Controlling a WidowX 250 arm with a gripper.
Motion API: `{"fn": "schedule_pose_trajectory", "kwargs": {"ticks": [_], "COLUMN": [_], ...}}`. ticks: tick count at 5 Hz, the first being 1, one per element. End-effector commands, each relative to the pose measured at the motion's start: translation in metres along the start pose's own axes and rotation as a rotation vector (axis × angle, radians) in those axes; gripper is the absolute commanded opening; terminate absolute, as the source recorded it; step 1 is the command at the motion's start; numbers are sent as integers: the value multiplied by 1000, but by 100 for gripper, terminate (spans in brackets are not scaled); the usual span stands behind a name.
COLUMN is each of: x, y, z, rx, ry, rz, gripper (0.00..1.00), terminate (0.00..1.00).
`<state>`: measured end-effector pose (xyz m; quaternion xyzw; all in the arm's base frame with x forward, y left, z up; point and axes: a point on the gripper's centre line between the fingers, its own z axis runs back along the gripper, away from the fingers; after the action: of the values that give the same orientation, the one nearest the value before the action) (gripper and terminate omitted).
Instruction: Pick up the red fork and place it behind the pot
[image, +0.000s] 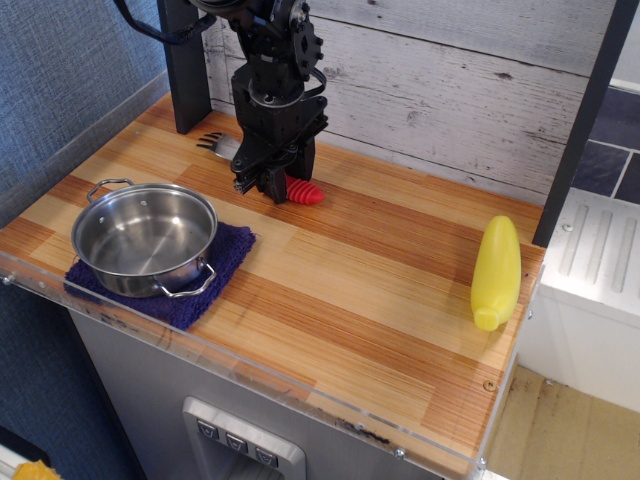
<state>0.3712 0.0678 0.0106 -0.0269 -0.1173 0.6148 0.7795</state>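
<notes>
The red fork lies low on the wooden table behind the pot, its ribbed red handle (304, 192) pointing right and its silver head (216, 145) pointing left. My black gripper (268, 184) comes straight down on the fork's middle, with its fingers closed around it and its tips at the table surface. The part of the fork between the fingers is hidden. The shiny steel pot (145, 238) with two wire loop handles stands at the front left, nearer the camera than the fork.
The pot sits on a dark blue cloth (228, 258). A yellow bottle-shaped object (496, 270) lies at the right edge. A black post (185, 65) stands at the back left, against a whitewashed plank wall.
</notes>
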Motion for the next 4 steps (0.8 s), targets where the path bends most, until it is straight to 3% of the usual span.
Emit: {"fn": "schedule_pose_trajectory", "kwargs": {"ticks": [1,2,4], "x": [-6,-7,-12], "y": [12,13,1], "z": [15,21,38], "rx": [13,18,-37], "ry": [20,19,37], "rz": [66,68,49], "gripper": [100,100,100], "terminate": [0,0,0]}}
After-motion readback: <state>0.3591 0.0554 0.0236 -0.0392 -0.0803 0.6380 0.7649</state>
